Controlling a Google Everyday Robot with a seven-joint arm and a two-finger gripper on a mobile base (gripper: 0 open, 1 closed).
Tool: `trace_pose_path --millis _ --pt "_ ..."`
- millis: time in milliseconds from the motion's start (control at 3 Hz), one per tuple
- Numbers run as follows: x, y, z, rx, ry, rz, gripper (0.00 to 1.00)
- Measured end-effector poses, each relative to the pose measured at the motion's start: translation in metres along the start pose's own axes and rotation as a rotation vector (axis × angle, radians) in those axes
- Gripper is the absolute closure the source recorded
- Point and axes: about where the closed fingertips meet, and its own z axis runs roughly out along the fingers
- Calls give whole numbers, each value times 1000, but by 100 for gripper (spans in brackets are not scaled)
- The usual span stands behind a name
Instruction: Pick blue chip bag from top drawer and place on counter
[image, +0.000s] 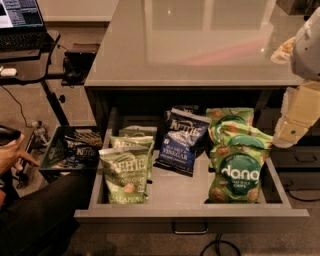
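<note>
The blue chip bag (181, 142) is a navy Kettle bag with white lettering. It leans in the middle of the open top drawer (175, 195), which has a grey floor and a metal handle (190, 231). The grey glossy counter (190, 45) spans above the drawer. My gripper (289, 134) is at the right edge on the white and beige arm, over the drawer's right wall, to the right of the blue bag and apart from it. It holds nothing that I can see.
Three light green Kettle Jalapeno bags (125, 172) stand left of the blue bag, and green dang bags (239, 172) stand right of it. A dark bin (75, 150) with bags sits on the floor at left. A person's hand (12, 150) and a desk with a laptop (20, 20) are at far left.
</note>
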Motion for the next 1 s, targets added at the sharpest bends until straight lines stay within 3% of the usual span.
trace_pose_path --millis 333,667,1000 --pt "0 -2 1 13 4 4 0" --pt "-1 -5 31 15 -12 3 0" --pt "-4 -12 81 19 -50 -12 0"
